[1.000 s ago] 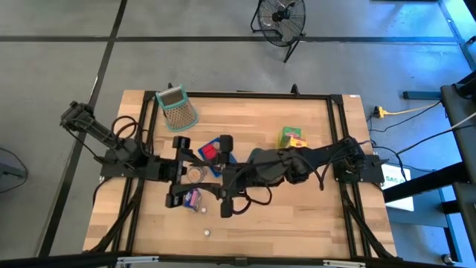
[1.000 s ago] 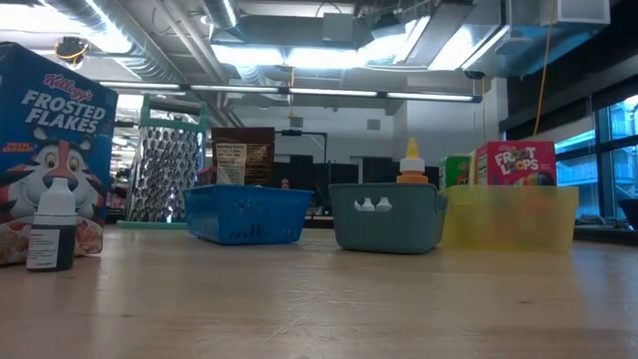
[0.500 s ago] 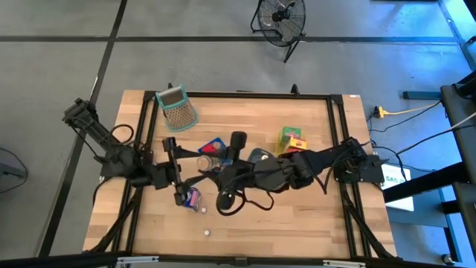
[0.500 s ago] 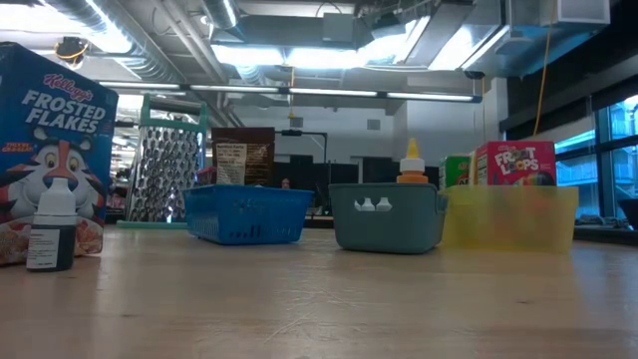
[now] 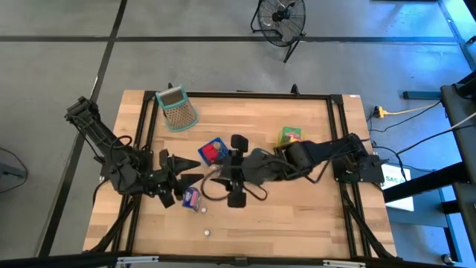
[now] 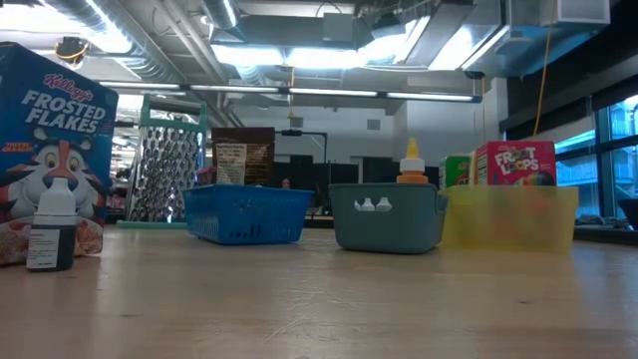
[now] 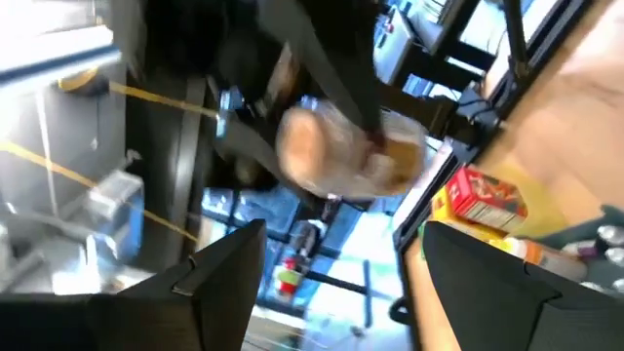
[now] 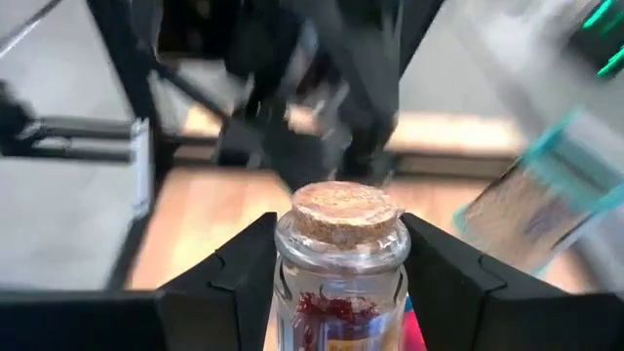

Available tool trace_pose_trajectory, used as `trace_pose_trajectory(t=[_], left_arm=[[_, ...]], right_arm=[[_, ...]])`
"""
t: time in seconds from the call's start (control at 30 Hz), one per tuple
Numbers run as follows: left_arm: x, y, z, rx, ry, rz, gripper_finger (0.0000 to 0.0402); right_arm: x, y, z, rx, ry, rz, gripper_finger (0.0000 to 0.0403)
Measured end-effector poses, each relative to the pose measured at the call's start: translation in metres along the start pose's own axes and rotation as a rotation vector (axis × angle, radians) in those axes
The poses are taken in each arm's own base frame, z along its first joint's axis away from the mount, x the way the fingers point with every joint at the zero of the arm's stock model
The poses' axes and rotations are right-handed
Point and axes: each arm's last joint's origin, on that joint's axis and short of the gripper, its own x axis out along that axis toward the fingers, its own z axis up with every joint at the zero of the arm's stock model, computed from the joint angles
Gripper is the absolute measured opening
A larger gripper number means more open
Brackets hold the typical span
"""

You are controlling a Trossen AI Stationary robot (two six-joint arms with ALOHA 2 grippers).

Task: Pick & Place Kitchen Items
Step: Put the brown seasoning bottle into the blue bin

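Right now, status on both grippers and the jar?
Right gripper shut on corked glass jar, mid-table. Left gripper open, empty, pointing at the right arm. Jar between them.

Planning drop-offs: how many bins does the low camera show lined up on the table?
3: a blue bin on the left, a teal bin in the middle, a yellow bin on the right. None looks hidden.
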Motion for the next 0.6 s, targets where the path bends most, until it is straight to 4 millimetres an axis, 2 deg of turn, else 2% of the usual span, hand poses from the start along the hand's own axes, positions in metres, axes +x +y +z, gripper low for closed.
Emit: trace_pose_trajectory(t=[0.27, 0.43, 0.6], left_arm=[[-0.001, -0.008, 0.004, 0.121, -0.152, -0.086, 0.025], [0.007, -0.008, 0.0, 0.068, -0.126, -0.088, 0.0235], [0.016, -0.012, -0.006, 0.014, -0.136, -0.143, 0.0224]], right_arm=[[0.015, -0.027, -0.012, 0.174, 0.161, 0.144, 0.0187], [0.021, -0.031, -0.014, 0.205, 0.19, 0.235, 0.0187], [0.033, -0.031, -0.02, 0.206, 0.23, 0.242, 0.0187]])
